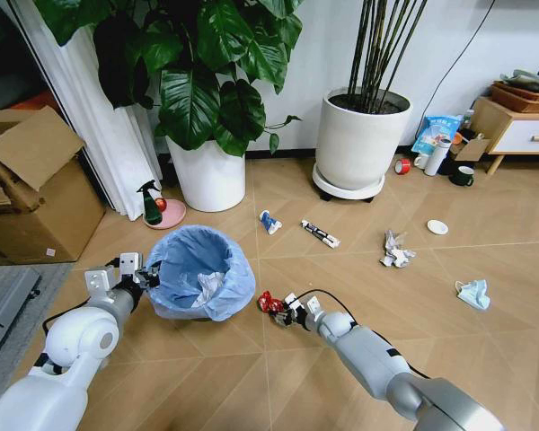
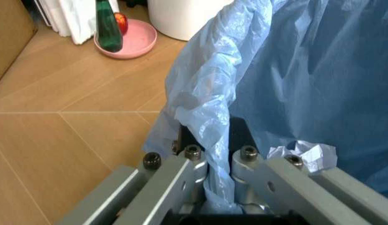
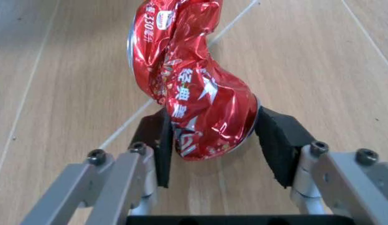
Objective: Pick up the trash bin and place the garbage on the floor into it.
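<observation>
The trash bin (image 1: pixel 200 269), lined with a crinkly light-blue bag, stands on the floor (image 1: pixel 359 296) with a white paper wad (image 2: pixel 304 154) inside. My left gripper (image 1: pixel 146 274) is shut on its near-left rim, bag plastic pinched between the fingers (image 2: pixel 192 161). Just right of the bin, my right gripper (image 1: pixel 278 308) is closing on a red crushed can (image 3: pixel 194 89), which sits between both pads (image 3: pixel 278 140). More garbage lies farther out: a paper wad (image 1: pixel 396 251), a face mask (image 1: pixel 473 294), a white disc (image 1: pixel 437 227) and two wrappers (image 1: pixel 320 233).
Two big white plant pots (image 1: pixel 362 144) stand along the back wall. A pink dish with a green spray bottle (image 1: pixel 164 214) sits behind the bin. A cardboard box (image 1: pixel 31 193) is at the left. A red tape roll (image 1: pixel 402 166), mugs and a low cabinet (image 1: pixel 521 126) are at the back right.
</observation>
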Controlling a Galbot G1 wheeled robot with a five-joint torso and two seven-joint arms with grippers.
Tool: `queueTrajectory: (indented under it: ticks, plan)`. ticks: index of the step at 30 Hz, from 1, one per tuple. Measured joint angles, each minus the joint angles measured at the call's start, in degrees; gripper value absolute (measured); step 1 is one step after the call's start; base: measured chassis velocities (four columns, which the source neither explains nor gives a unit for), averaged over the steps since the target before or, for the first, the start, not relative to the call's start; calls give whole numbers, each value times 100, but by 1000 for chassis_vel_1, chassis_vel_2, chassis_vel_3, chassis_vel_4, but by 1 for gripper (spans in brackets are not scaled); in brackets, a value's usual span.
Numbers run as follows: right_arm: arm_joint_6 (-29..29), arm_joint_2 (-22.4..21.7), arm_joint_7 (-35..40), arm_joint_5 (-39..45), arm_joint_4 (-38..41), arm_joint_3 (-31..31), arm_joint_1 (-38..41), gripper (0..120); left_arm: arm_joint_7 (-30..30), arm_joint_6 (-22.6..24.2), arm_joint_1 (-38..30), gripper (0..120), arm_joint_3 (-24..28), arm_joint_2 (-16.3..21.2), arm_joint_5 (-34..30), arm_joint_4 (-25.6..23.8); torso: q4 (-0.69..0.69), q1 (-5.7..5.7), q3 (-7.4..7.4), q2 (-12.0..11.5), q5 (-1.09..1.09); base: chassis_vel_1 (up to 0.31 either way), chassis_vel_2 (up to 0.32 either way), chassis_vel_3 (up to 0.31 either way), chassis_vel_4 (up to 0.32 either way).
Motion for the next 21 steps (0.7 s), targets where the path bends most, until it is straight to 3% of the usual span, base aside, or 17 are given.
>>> queueTrajectory:
  ticks: [13, 21]
  plan:
    - [15, -57, 90, 2, 272, 201, -112, 36, 30, -5, 16, 0, -23, 1, 4, -14, 0, 0, 0, 0, 0, 0, 0, 0, 0]
    - [-73, -325, 418, 167, 1495, 744, -395, 35, 35, -4, 64, 0, -40, 43, 8, -60, 0, 0, 1, 0, 2, 0, 0, 0, 0]
